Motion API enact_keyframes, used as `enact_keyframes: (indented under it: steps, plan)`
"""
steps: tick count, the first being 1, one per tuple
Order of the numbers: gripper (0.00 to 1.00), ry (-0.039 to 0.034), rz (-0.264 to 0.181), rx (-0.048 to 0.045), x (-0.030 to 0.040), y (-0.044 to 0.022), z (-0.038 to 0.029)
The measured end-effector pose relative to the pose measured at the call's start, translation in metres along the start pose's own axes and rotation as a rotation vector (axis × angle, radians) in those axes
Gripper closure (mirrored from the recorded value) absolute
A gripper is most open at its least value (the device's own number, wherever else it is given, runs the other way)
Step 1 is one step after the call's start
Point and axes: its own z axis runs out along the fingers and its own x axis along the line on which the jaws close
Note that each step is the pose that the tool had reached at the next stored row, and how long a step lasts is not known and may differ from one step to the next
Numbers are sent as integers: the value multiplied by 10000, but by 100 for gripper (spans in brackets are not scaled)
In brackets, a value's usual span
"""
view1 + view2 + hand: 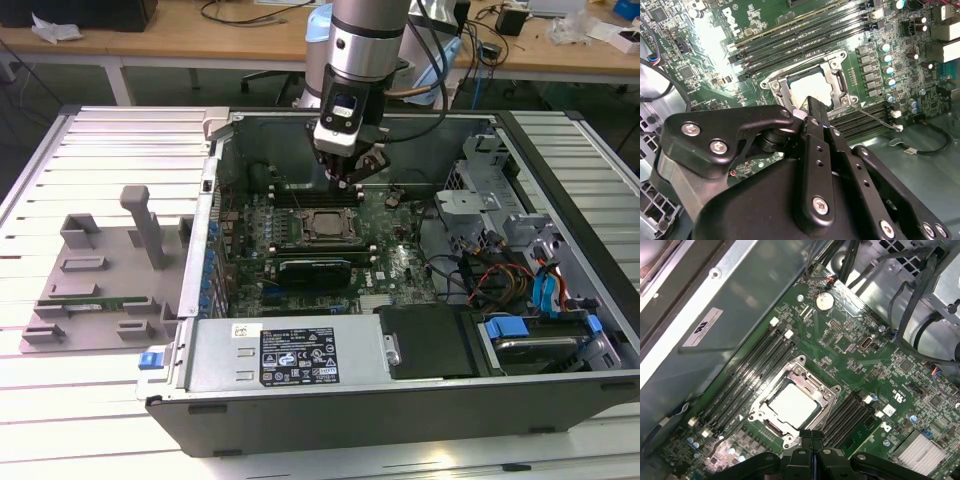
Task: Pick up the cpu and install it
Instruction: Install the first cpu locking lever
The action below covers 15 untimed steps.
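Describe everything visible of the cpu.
The cpu is a flat square chip with a pale silvery metal top. It lies level in the motherboard's socket, and the metal socket frame borders all four sides. Memory slots flank it. The gripper hangs above it, shut, holding nothing.

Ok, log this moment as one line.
pincer: shut, empty | position: over cpu | cpu: lying inside socket frame on motherboard

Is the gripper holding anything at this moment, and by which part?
Nothing is held: the gripper hangs empty over the silvery-grey square cpu, which lies in the metal socket frame.
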Motion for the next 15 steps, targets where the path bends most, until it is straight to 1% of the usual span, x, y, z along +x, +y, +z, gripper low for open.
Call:
enact_keyframes:
  steps: [15]
  plan:
    - [89, -53, -606, -6, 0, 0, 0]
